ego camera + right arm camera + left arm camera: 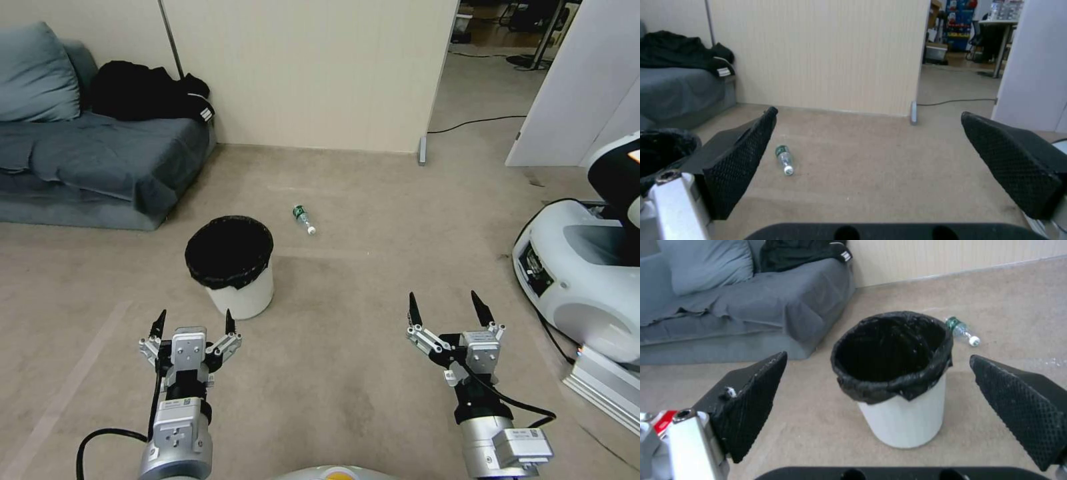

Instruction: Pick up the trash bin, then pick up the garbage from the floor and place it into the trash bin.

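The trash bin (237, 280), a white round bucket with a black liner over its rim, stands upright on the carpet; the left wrist view has it (907, 413) straight ahead. My left gripper (195, 322) hovers open just in front of it, not touching, fingers (751, 396) spread wide. The garbage, a small clear bottle with a green label (303, 219), lies on its side behind and to the right of the bin (962, 330) (784, 159). My right gripper (445, 303) is open over bare carpet to the right, holding nothing.
A grey sofa (87, 160) with a cushion and black clothing stands at the back left. A beige partition wall (300, 67) closes the back. Another white robot base (587, 280) sits at the right, with a cable on the floor. Open carpet surrounds the bin.
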`<state>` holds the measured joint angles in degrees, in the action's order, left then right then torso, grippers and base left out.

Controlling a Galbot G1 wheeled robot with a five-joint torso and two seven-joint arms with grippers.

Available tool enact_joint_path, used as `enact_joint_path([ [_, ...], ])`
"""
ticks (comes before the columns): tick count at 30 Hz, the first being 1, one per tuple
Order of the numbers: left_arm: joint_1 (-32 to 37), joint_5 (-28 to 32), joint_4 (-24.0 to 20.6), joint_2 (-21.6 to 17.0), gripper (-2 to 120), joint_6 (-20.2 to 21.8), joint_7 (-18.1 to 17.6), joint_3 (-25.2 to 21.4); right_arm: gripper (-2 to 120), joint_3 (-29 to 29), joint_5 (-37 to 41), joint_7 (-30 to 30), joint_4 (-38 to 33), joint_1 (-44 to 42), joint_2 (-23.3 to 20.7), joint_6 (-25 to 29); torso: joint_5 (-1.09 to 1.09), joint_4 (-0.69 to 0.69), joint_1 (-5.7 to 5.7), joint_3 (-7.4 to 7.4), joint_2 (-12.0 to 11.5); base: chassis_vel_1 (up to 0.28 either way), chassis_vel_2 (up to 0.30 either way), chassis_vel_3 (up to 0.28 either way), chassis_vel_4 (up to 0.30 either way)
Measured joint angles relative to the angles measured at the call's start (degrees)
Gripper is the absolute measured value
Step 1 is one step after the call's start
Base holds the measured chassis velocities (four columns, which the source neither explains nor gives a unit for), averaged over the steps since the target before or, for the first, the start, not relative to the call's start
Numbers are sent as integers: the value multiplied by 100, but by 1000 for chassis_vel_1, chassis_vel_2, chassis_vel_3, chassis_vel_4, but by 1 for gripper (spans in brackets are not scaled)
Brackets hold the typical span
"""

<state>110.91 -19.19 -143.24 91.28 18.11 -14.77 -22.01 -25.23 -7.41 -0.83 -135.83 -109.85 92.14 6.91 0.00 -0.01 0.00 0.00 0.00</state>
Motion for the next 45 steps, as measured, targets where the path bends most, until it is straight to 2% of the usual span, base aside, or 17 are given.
enact_joint_path([
  [13, 45, 141, -9, -11, 100, 10, -12, -12, 100, 60, 293, -3, -74, -22, 0, -31, -2, 0, 0, 0, 0, -143, 149, 156, -153],
  [34, 88, 117, -10, 42, 100, 14, -1, -23, 100, 53, 265, 162, -99, -25, 0, 244, 0, 1, 0, 0, 0, -116, 122, 129, -124],
  [41, -30, 296, -9, 24, 100, 66, 100, -196, 100, 44, 72, 171, 2, -33, 0, 435, 0, 1, 0, 0, 0, -3, 5, 7, -2],
  [45, -320, 691, -9, 27, 100, 269, 156, -634, 100, -23, 35, 169, -4, -45, 0, 441, -1, 1, 0, 0, 0, 0, 0, 0, 0],
])
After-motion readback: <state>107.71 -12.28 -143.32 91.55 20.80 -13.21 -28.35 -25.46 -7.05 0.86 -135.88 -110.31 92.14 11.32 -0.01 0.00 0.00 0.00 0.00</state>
